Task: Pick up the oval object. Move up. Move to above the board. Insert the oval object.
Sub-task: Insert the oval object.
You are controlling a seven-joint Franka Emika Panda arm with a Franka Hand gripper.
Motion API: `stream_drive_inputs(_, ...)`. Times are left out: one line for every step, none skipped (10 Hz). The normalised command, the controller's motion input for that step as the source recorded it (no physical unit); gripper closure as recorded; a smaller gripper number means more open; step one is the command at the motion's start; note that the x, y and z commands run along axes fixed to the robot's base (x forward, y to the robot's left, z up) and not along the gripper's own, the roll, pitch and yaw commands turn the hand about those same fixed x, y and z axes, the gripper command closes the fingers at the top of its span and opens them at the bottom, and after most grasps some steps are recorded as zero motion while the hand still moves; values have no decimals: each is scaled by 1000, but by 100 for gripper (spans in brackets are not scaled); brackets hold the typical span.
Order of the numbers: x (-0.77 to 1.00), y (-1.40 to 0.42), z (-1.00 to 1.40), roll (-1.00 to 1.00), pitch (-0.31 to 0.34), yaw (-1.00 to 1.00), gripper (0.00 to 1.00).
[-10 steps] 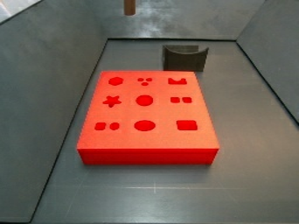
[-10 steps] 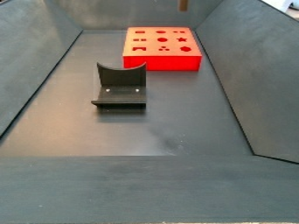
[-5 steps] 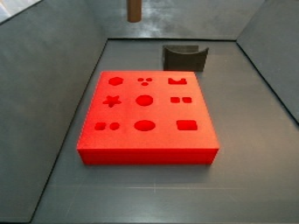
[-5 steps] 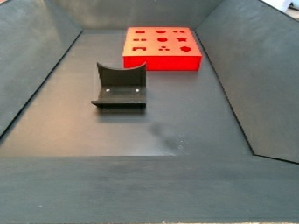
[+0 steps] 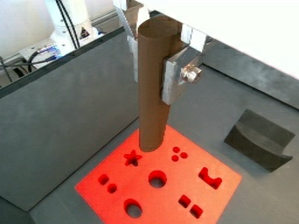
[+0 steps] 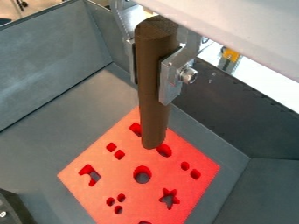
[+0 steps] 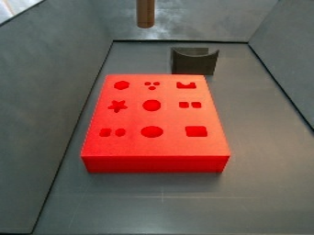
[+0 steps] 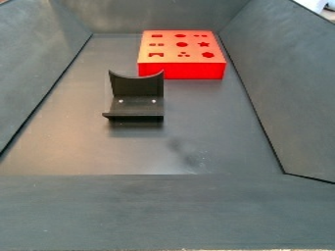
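The gripper (image 5: 158, 54) is clamped on the oval object (image 5: 155, 83), silver fingers (image 5: 176, 74) pressing its upper part from both sides. The peg hangs straight up and down, long axis vertical, free end pointing down at the board (image 5: 114, 164) well below it, nowhere near touching. In both wrist views its tip sits over the hole grid, towards the board's upper corner.

In a side view only the peg's lower end (image 7: 145, 13) pokes into the top edge of the frame, above the board's (image 7: 154, 124) far side. The dark grey holder (image 7: 196, 61) sits on the floor just behind the board. In a side view the holder (image 8: 135, 96) is centre-left and the board (image 8: 181, 53) is at the top.
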Motion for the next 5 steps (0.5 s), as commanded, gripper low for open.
stream_drive_inputs(-300, -160, 0, 11, -139, -63, 100)
stream_drive_inputs(126, -337, -649, 0, -74, -657, 100)
stream_drive_inputs(0, 0, -717, 0, -46, -1000, 100)
stream_drive_inputs(0, 0, -703, 0, -43, -1000, 100)
stream_drive_inputs(0, 0, -714, 0, -51, -1000, 100)
